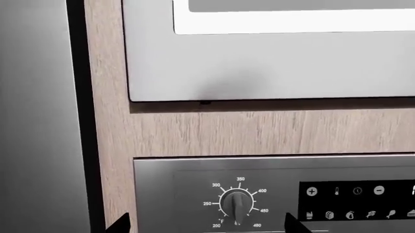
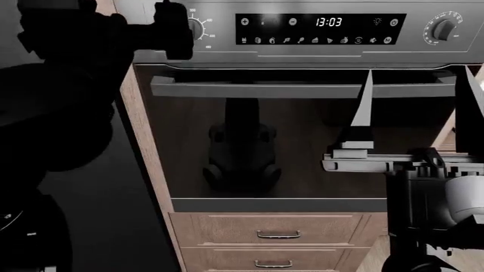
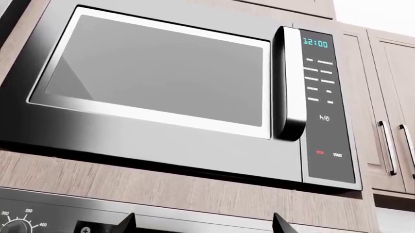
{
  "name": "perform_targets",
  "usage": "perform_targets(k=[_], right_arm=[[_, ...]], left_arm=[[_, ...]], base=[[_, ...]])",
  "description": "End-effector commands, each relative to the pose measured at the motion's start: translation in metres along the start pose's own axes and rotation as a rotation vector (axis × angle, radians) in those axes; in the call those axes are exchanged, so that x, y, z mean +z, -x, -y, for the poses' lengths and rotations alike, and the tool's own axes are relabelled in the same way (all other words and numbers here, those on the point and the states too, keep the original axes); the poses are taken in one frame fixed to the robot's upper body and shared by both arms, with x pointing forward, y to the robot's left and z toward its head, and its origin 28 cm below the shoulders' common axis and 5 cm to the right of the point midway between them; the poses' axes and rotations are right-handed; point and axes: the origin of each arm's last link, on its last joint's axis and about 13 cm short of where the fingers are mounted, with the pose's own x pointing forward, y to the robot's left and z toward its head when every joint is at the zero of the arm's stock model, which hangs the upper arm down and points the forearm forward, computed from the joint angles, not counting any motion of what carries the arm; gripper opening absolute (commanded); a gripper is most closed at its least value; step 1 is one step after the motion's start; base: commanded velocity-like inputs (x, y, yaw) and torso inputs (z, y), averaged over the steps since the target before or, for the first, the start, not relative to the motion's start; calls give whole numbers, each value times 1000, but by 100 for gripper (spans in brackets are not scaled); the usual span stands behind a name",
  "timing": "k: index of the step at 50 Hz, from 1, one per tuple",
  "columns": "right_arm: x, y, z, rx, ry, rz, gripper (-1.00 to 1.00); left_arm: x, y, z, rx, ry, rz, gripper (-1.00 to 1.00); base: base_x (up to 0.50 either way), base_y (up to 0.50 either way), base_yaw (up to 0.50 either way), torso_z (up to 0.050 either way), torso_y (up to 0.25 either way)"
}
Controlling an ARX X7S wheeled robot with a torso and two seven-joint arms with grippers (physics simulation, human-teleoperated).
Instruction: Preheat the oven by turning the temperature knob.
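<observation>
The oven [image 2: 302,153] fills the head view, with a dark glass door, a long steel bar handle [image 2: 302,88] and a black display [image 2: 321,28] reading 13:03. The temperature knob [image 1: 236,206], ringed by numerals 200 to 480, sits at the panel's left end, its ridge pointing down. It also shows as the temperature knob [image 2: 196,27] and the temperature knob [image 3: 16,226]. My left gripper [image 1: 207,225] is open in front of that knob, tips wide to either side and not touching it; the left gripper [image 2: 174,31] partly hides it. My right gripper [image 2: 416,107] is open before the door; the right gripper [image 3: 204,224] holds nothing.
A second knob [image 2: 445,27], ringed by fine ticks, sits at the panel's right end. A steel microwave [image 3: 168,77] is built in above the oven. Wooden drawers [image 2: 276,232] lie below it. Cabinet doors [image 3: 389,121] stand at the right, and a dark tall panel [image 1: 39,121] at the left.
</observation>
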Motion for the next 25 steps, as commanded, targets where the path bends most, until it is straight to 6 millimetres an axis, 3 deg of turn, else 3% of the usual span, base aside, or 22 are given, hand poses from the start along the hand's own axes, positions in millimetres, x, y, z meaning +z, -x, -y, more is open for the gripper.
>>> perform_targets(k=[1,25], right_arm=[[0,0,0,0,3,-2,100],[-1,2,-1,9,7,-6,100]], left_arm=[[4,-17,-3,47,-20,-9,100],[-17,-40,-2,32,-25,-115,100]], base=[[0,0,0,0,0],[0,0,0,0,0]])
